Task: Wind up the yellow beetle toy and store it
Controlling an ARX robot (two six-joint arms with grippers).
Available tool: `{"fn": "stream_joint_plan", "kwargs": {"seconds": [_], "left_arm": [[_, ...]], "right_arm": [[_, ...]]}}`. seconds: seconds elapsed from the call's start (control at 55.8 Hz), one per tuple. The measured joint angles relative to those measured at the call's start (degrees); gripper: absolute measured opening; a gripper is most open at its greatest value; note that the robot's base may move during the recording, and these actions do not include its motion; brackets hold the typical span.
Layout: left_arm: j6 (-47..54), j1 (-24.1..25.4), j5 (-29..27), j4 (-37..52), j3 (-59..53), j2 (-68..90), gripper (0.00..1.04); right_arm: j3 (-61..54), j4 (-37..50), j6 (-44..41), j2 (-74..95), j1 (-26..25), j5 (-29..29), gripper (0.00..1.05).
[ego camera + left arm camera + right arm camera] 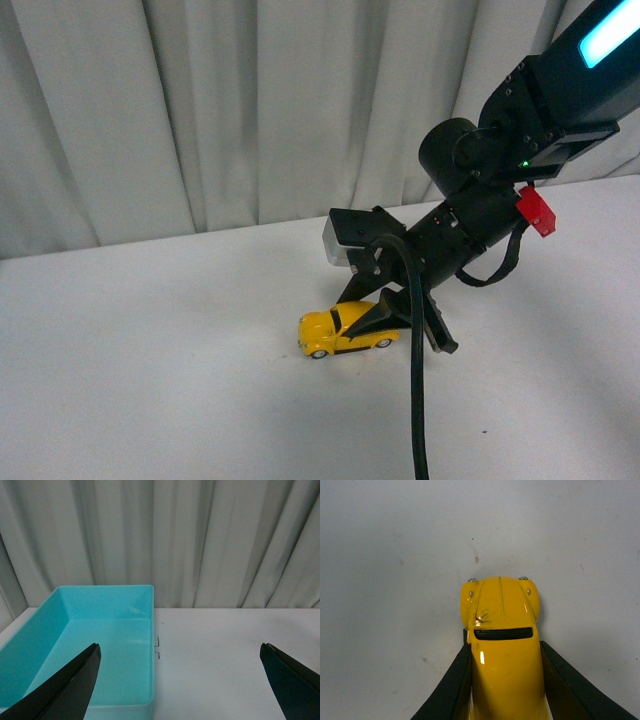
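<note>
stage: early, by my reading | right gripper (pixel 504 648) pinches yellow beetle toy (pixel 335 335) at its flanks; toy wheels-down on table (pixel 150 380) | left gripper (pixel 180 650) spread, empty, facing teal bin (pixel 100 602) | left: apparently winding; binning

Front camera sat high, looking down across desk (pixel 150 390) toward curtain (pixel 200 100). Left wrist camera sat low, level, facing curtain over tray (pixel 100 602). Right wrist camera looked closely down on car (pixel 502 655), which front view shared.
</note>
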Motion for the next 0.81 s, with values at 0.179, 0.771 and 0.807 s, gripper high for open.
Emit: {"fn": "stream_joint_plan", "kwargs": {"seconds": [0.179,0.771,0.807], "left_arm": [[0.00,0.00,0.00,0.00,0.00,0.00,0.98],[0.00,0.00,-0.02,0.00,0.00,0.00,0.98],[0.02,0.00,0.00,0.00,0.00,0.00,0.98]], "right_arm": [[0.31,-0.68,-0.02,0.00,-0.02,0.11,0.34],[1.05,-1.22,-0.61,2.60,-3.80,-4.28,0.34],[0.42,-1.18,-1.42,2.64,-5.09,-5.33,0.34]]}}
